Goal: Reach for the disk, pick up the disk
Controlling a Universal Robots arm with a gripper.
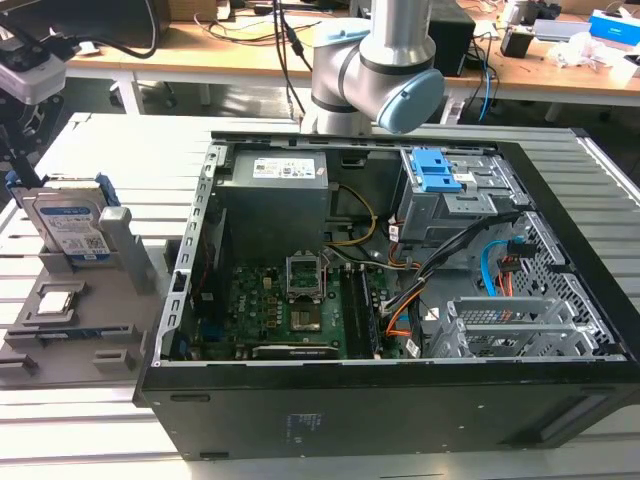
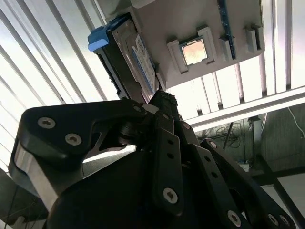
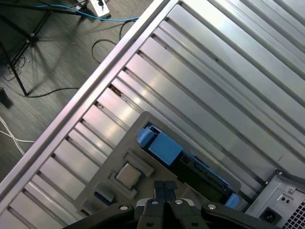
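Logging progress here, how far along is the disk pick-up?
Done: nothing yet; the disk stands upright in the grey holder, ungripped. In hand: the reach, with the shut, empty gripper close to the disk. Left: the grasp and lift.

Mid-frame, the disk point(image 3: 195, 168) stands on edge in a grey holder point(image 3: 102, 183), its blue side rails showing at both ends. A small square chip point(image 3: 127, 174) sits in a recess of the same holder, just beside it. The black gripper point(image 3: 165, 187) pokes in from the frame's edge close to the chip, its fingertips pressed together and holding nothing. The slatted metal table point(image 3: 214, 71) runs diagonally across the frame. A blue cable point(image 3: 119, 20) trails over the grey floor point(image 3: 43, 57) beyond it, and a computer case point(image 3: 281, 200) cuts into one corner.
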